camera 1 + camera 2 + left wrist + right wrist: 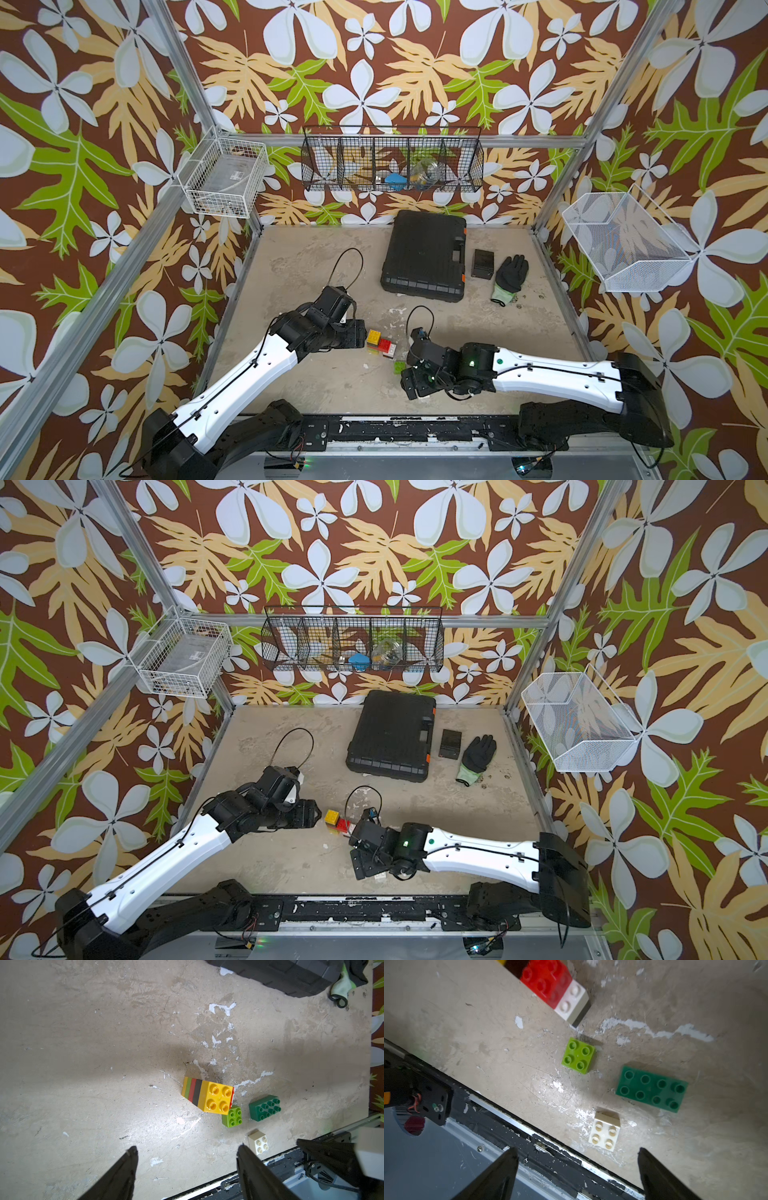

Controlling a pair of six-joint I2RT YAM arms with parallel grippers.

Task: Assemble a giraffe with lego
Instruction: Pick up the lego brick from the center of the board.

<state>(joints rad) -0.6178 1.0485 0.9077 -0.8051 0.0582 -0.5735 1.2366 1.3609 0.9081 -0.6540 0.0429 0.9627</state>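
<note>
The tabletop (83, 1043) is matt, rough and beige, scuffed all over and chipped to white in patches. The giraffe stack (217, 1098) is smooth hard plastic, its yellow top shining under the light. The loose lime green brick (579, 1055), dark green brick (652, 1088) and white brick (605, 1132) have the same slick plastic look. The black case (424, 253) is dull, ribbed plastic. The glove (510, 276) has a knitted cuff and a matt, dark, rubbery coating. The white basket (220, 203) and black basket (332, 166) are wire mesh, and the frame post (617, 83) looks like brushed metal.
</note>
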